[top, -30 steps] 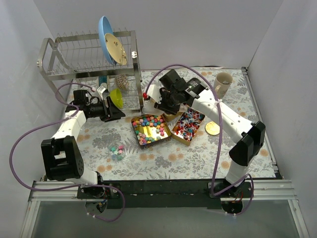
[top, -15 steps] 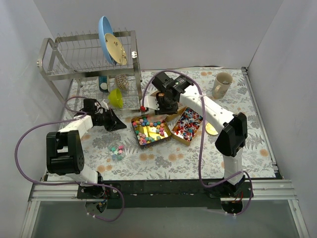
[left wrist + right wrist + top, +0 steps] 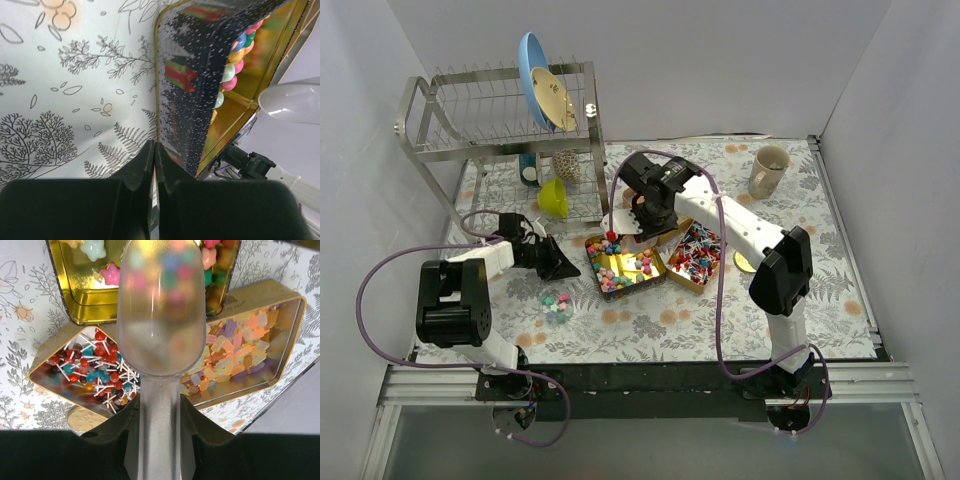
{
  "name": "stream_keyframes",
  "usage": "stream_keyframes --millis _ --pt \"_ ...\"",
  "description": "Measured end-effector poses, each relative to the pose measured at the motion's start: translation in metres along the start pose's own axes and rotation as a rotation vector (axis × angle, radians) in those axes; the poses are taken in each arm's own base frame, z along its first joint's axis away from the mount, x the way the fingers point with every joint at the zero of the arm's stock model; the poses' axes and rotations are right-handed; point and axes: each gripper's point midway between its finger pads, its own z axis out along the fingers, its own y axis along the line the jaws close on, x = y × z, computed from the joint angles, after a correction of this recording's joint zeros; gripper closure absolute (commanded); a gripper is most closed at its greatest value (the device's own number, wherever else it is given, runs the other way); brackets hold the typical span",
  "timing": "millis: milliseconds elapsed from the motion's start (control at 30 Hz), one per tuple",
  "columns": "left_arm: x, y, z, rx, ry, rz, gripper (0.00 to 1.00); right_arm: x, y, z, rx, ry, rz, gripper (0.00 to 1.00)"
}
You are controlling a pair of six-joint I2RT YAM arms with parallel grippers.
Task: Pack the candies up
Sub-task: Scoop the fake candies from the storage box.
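Right wrist | candies (image 3: pixel 111 275) — pastel stars (image 3: pixel 94 250) | orange-yellow translucent pieces (image 3: pixel 235 347) | red-blue lollipops (image 3: pixel 100 372)

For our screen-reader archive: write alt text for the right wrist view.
A clear plastic scoop, its handle clamped in the right gripper, hovers over three open gold tins on a floral tablecloth: pastel star candies at top, red and blue lollipops at left, pale translucent sweets at right.
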Motion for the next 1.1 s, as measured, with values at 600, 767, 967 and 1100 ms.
stream_keyframes --millis 600,767,967,1100 --pt "0.015 0.005 0.02 -0.008 0.057 -0.017 1.0 -0.004 0.033 0.031 -0.09 0.133 -0.108 0.99" --pt "0.018 0.001 0.023 -0.003 0.069 -0.008 1.0 -0.001 0.029 0.038 -0.08 0.172 -0.122 0.99" --pt "0.024 0.005 0.029 -0.01 0.099 -0.027 1.0 -0.004 0.03 0.05 -0.095 0.196 -0.139 0.99" --pt "0.028 0.006 0.034 -0.013 0.12 -0.038 1.0 -0.011 0.035 0.057 -0.113 0.192 -0.157 0.99"
